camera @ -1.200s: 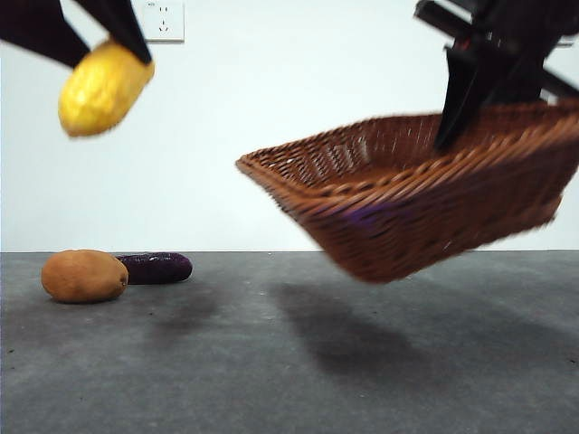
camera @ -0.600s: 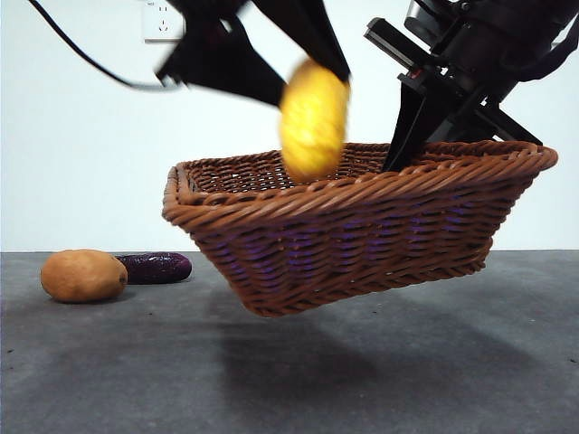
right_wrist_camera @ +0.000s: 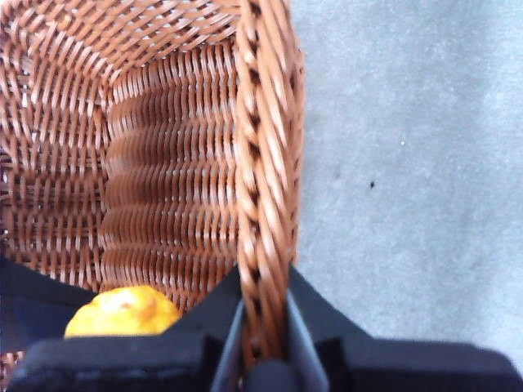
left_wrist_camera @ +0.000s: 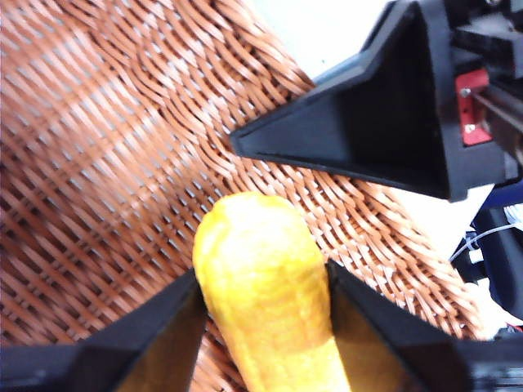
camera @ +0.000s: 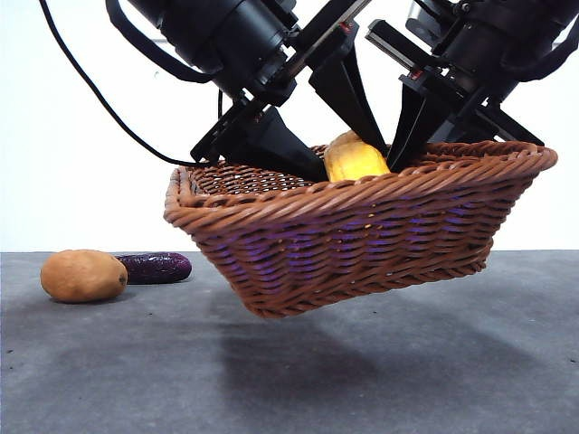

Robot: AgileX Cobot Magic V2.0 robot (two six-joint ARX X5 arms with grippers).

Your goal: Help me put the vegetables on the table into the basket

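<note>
**Corn held inside the raised basket**

The right gripper (right_wrist_camera: 263, 327) pinches the braided rim of the basket (camera: 362, 244) between its two jaws, one jaw inside the wall and one outside, closed tight on the wicker. In the front view the basket hangs clear of the table (camera: 289, 362), tilted, with its shadow on the grey surface beneath, and its right end sits higher than its left.

The left gripper (left_wrist_camera: 263, 318) reaches down into the basket from above. Its jaws are clamped on either side of the corn (left_wrist_camera: 265, 286), which points nose-first toward the woven floor. From the front only the upper part of the corn shows above the near rim, between the two black jaws; whether its tip touches the basket floor cannot be told. The right wrist view catches a bit of the yellow cob just inside the wall that the right gripper holds, so the two grippers are close together at that end of the basket.

The tuber (camera: 83, 276) lies on the table near its left edge, toward the back. The eggplant (camera: 156, 268) lies just behind and to the right of it, seemingly touching it, both well apart from the basket.
</note>
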